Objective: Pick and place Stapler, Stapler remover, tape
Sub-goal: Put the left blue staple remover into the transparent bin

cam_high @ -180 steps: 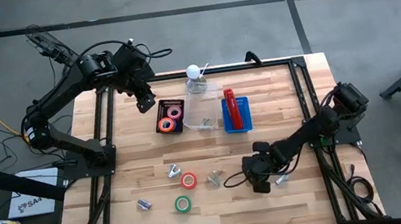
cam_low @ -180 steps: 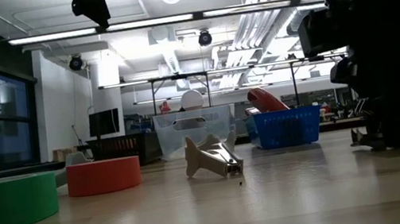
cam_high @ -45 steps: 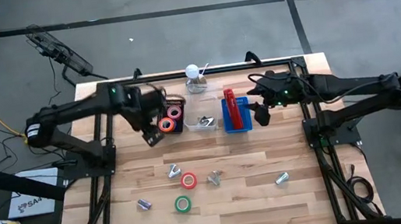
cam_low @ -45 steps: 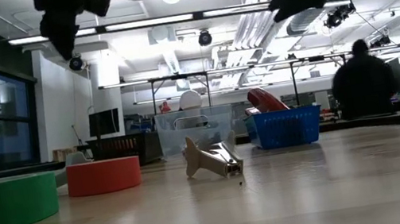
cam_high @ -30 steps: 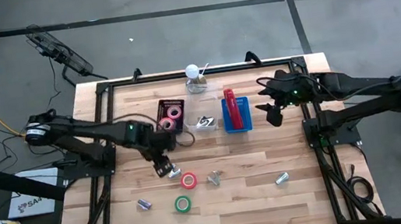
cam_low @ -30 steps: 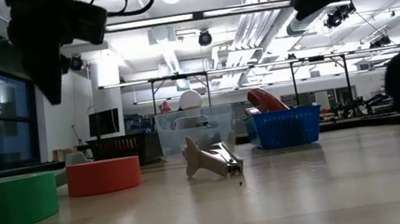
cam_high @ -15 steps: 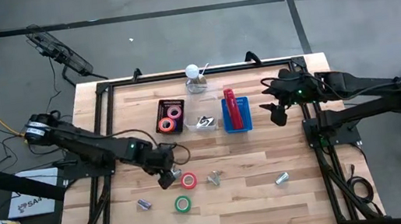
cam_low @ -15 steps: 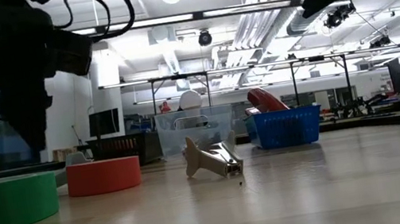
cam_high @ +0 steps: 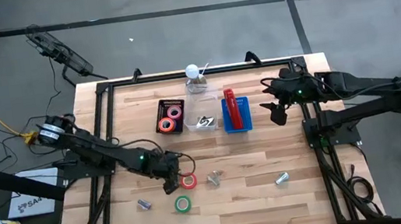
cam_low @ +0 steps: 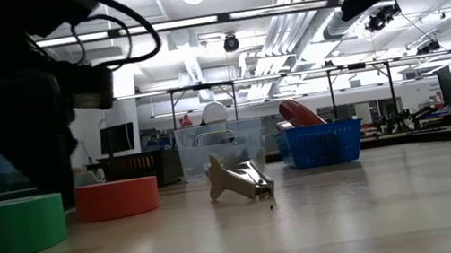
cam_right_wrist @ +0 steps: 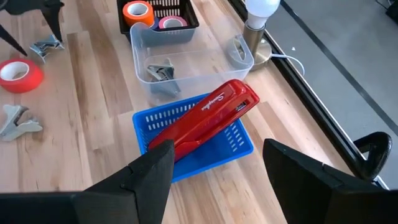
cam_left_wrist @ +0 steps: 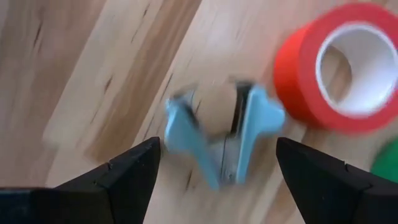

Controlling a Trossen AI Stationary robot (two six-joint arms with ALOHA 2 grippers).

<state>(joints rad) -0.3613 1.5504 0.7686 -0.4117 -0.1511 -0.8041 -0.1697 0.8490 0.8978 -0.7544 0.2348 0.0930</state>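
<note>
Your left hand (cam_left_wrist: 214, 163) is low over the tabletop (cam_high: 244, 200) with its fingers spread wide on both sides of a metal staple remover (cam_left_wrist: 225, 140), not gripping it; a red-orange tape roll (cam_left_wrist: 342, 65) lies just beside. Your right hand (cam_right_wrist: 211, 163) hangs partly open and empty to the right of the red stapler (cam_right_wrist: 208, 119), which rests in the blue basket (cam_right_wrist: 239, 146). A green tape roll (cam_high: 183, 204) lies nearby
</note>
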